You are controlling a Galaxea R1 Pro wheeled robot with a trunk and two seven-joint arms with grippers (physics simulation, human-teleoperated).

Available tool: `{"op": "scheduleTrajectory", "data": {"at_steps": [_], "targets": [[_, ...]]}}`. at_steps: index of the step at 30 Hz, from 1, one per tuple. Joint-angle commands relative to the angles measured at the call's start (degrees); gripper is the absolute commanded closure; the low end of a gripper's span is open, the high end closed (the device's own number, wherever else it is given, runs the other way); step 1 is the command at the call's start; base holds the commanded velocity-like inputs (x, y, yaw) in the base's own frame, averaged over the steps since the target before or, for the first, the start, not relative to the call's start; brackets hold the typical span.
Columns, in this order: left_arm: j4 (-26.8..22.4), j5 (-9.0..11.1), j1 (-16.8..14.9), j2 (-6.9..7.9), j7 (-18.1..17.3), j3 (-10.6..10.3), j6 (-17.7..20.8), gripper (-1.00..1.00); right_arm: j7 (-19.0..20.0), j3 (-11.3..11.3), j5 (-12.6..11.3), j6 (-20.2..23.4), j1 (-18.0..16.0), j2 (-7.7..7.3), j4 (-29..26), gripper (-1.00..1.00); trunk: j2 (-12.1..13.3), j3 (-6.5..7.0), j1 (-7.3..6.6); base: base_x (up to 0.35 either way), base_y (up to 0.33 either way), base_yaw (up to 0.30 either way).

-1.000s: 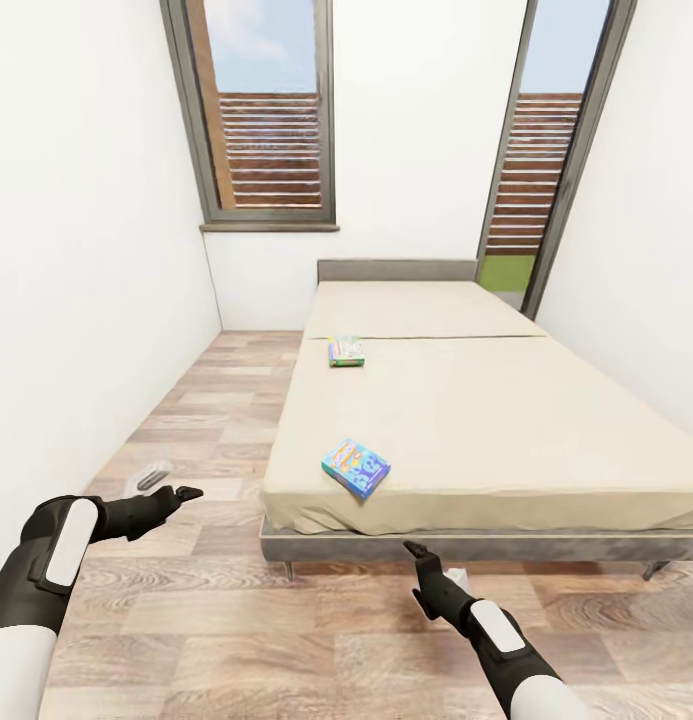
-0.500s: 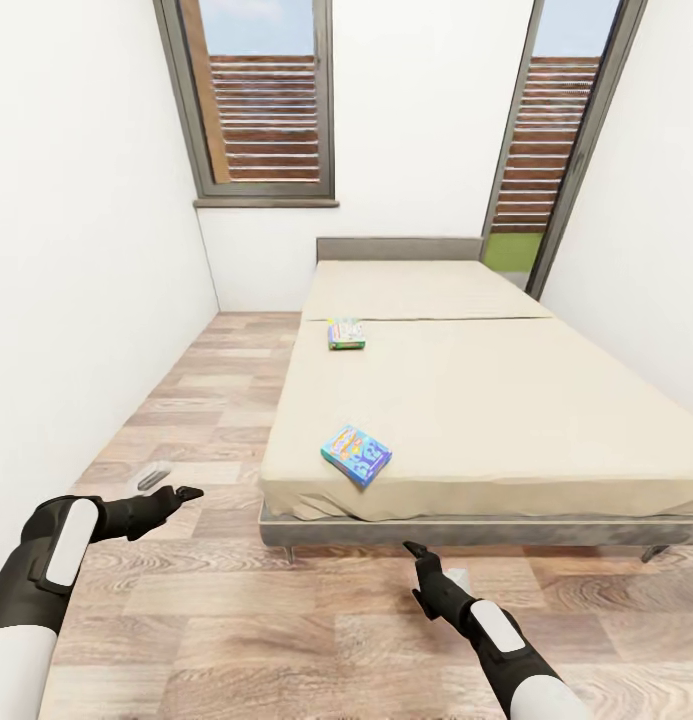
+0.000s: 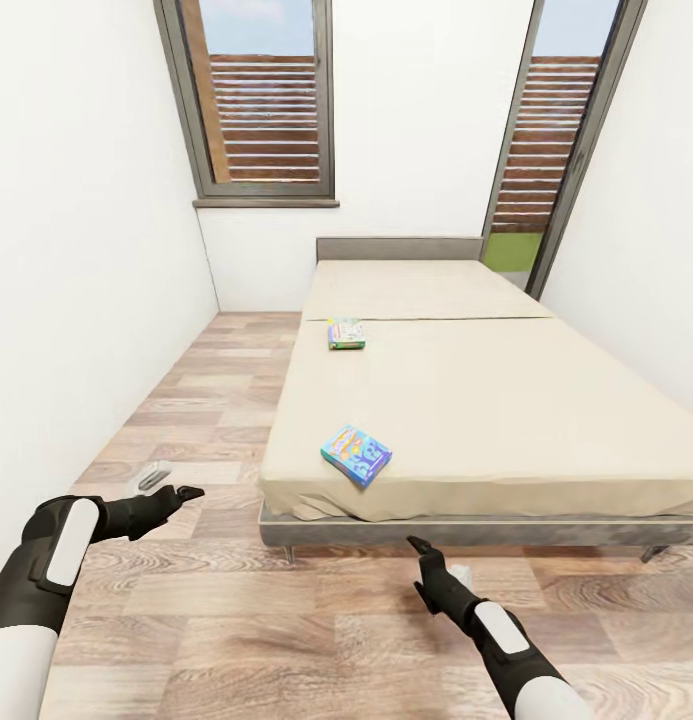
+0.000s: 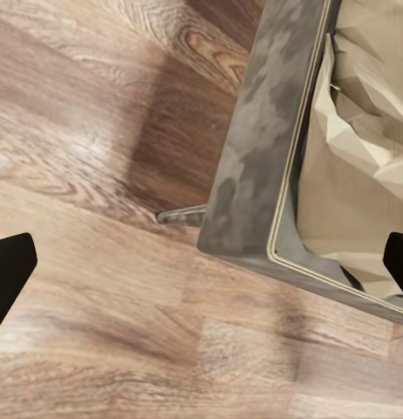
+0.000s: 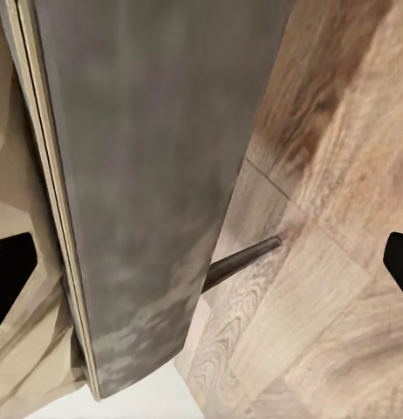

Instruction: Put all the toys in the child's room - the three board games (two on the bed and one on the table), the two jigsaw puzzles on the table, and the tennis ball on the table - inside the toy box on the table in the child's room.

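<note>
1. The left tool (image 3: 186, 492) hangs over the wood-plank floor (image 3: 236, 640), off the near corner of the bed (image 3: 486, 400). Its two dark fingertips (image 4: 10, 271) stand at opposite edges of the left wrist view, so it is wide open and holds nothing.
2. The right tool (image 3: 418, 546) hovers just in front of the bed's grey frame (image 3: 436, 530), low over the floor. Its fingertips (image 5: 11, 279) also sit far apart in the right wrist view; it is wide open and empty.
3. A blue board game (image 3: 356, 454) lies flat on the beige sheet near the bed's foot edge, ahead of the right tool and slightly toward the left tool.
4. A green-edged board game (image 3: 346, 333) lies farther up the bed, well beyond both tools, near its left edge.
5. A small grey piece just beyond the left tool is part of my own wrist.
6. Two grey-framed windows (image 3: 266, 100) stand in the far wall.
</note>
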Motion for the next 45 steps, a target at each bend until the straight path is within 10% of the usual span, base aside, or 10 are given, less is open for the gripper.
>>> {"op": "scheduleTrajectory", "data": {"at_steps": [1, 10, 33, 45], "targets": [[-0.01, -0.46, -0.04, -0.01, -0.60, 0.10, 0.24, -1.00, 0.84, -0.45, -0.15, 0.42, 0.00, 0.02, -0.03, -1.00, -0.02, -0.05, -0.01, 0.000, 0.000, 0.000], [-0.01, 0.10, 0.01, 0.06, -0.60, 0.07, 0.24, -1.00, 9.33, -0.47, 0.34, 0.29, 0.08, -0.43, 0.05, -1.00, -0.02, -0.05, -0.01, 0.000, 0.000, 0.000], [-0.01, 0.16, 0.03, -0.02, -0.60, 0.06, 0.22, -1.00, 12.60, -0.16, 0.58, 0.34, -0.11, -0.40, -0.01, -1.00, -0.02, -0.05, -0.01, 0.000, 0.000, 0.000], [-0.01, 0.16, 0.04, -0.16, -0.60, 0.05, 0.17, -1.00, 23.66, -0.09, 0.94, 0.18, -0.13, -0.47, 0.01, -1.00, -0.02, -0.05, -0.01, 0.000, 0.000, 0.000]]}}
